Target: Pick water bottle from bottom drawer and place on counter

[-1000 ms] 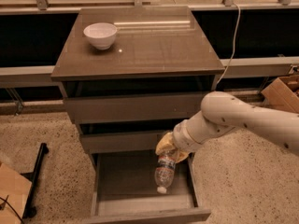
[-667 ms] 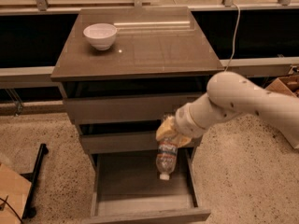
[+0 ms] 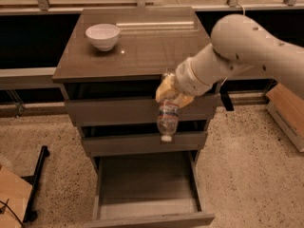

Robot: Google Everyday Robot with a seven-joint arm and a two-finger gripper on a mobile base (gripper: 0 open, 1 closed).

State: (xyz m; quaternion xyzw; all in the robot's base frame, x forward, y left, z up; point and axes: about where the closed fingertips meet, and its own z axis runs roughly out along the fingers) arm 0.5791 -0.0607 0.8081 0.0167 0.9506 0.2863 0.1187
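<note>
The bowl (image 3: 102,35) sits on the counter (image 3: 152,56), up and to the left of the gripper (image 3: 170,96); the gripper hangs just in front of the counter's front edge, its fingers pinched on the base end of the bottle (image 3: 167,119); the bottle hangs straight down from it, cap lowest, in front of the two upper drawers; the bottom drawer (image 3: 147,218) stands pulled out well below the gripper; the arm (image 3: 247,44) runs up to its right; a box (image 3: 285,110) lies on the floor further right.

Speckled floor (image 3: 247,175), dark wall panels (image 3: 28,42) behind, brown box (image 3: 287,113) at right.
</note>
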